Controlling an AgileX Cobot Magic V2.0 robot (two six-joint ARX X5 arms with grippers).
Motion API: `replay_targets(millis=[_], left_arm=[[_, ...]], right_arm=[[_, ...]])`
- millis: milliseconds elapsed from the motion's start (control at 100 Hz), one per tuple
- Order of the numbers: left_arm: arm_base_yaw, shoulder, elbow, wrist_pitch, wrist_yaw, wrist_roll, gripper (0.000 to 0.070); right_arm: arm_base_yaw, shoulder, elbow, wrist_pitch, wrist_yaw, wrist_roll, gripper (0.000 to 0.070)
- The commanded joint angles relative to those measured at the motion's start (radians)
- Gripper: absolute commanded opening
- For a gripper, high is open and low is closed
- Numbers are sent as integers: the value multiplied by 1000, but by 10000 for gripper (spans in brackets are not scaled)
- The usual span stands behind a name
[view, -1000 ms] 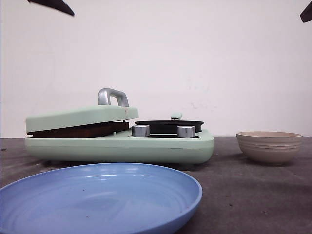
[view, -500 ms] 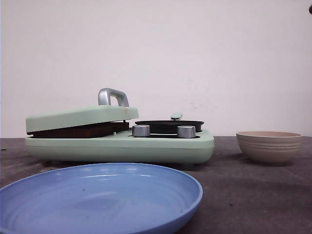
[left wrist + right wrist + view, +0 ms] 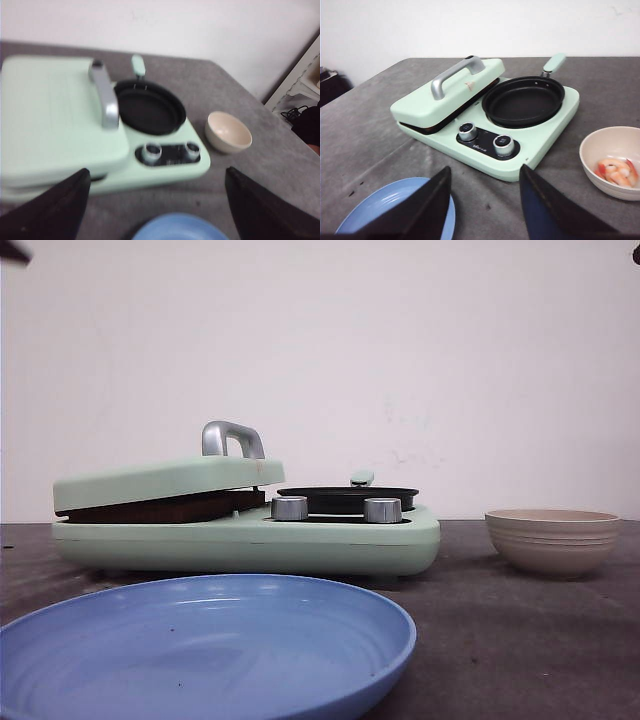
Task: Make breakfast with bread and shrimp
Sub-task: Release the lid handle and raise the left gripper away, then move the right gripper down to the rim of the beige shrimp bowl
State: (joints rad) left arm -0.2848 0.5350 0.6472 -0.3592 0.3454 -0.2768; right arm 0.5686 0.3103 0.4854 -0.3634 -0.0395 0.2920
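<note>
We see the cooker (image 3: 245, 525) with its lid (image 3: 165, 482) down on the grill side, the pan (image 3: 522, 100) bare; bread is hidden from us; shrimp (image 3: 616, 171) lie in the bowl (image 3: 595, 145); the plate (image 3: 200, 650) sits nearest. A dark arm tip has reappeared at the front view's upper left corner since half a second ago; left gripper (image 3: 157, 207) and right gripper (image 3: 485, 205) both hold their fingers spread, gripping nothing.

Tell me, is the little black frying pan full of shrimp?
No, the black pan is empty, and the shrimp sit in the beige bowl beside the cooker.
</note>
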Motion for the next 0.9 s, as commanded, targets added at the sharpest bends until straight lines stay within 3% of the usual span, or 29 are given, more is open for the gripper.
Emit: replay_targets(millis=[0, 160, 400, 620, 760, 890], left_arm=[[-4, -63, -41, 7, 3, -34, 469], [-4, -213, -151, -55, -12, -46, 469], [-3, -297, -166, -116, -22, -17, 469], [-3, -299, -166, -120, -24, 16, 470], [-3, -299, -166, -120, -24, 42, 470], [-3, -299, -166, -120, -24, 51, 470]], right_arm=[[-3, 24, 46, 0, 18, 40, 265], [-43, 121, 158, -69, 52, 26, 265], [-176, 394, 389, -268, 53, -108, 267], [-386, 703, 579, -381, -101, -188, 274], [-506, 870, 666, -400, -206, -191, 389], [-593, 982, 715, -397, -253, -186, 390]])
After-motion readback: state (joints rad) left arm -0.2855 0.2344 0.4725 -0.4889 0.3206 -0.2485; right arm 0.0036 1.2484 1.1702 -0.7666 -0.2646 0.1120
